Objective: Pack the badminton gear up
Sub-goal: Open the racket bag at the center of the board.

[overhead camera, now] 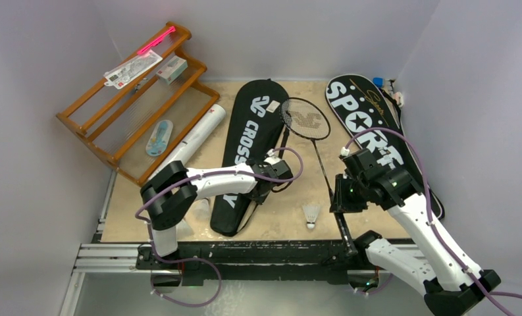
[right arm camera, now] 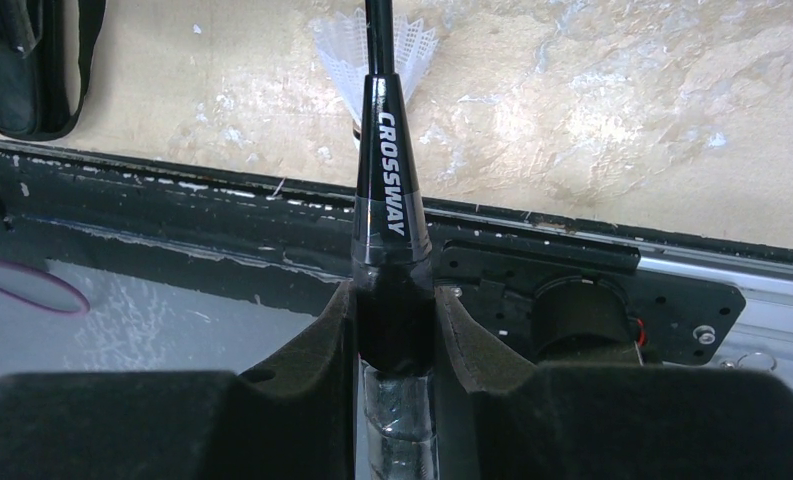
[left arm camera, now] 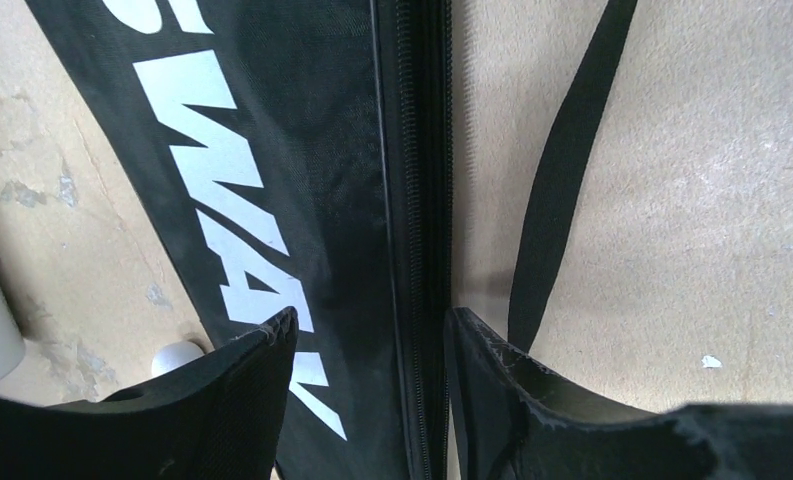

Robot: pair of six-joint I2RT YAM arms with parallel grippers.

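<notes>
Top external view is showing the right gripper [overhead camera: 342, 197] at about 5 o'clock on the table [overhead camera: 284, 218], clamping onto the racket [overhead camera: 318, 158] where the shaft is meeting the handle. The handle is reaching past the near edge toward 6 o'clock. The strung head is pointing to 12 o'clock, lying between the left bag [overhead camera: 245, 131] and the right bag [overhead camera: 370, 125].

Right wrist view is showing the foam pads [right arm camera: 322, 340] pressing on both sides of the racket just below its white lettering. A shuttlecock [overhead camera: 311, 214] is sitting just beside that gripper at its 9 o'clock, cork toward the near edge.

Nearer the centre, the left gripper [overhead camera: 269, 187] is hanging with its fingers spread, holding nothing. Left wrist view is showing those fingers straddling the zipper edge of the left bag, with a strap [left arm camera: 562, 180] lying on the table at its 3 o'clock.

Farther back, the right bag is lying at 2 o'clock. The tube [overhead camera: 202, 131] is lying at 10 o'clock just beside the rack [overhead camera: 179, 120].
</notes>
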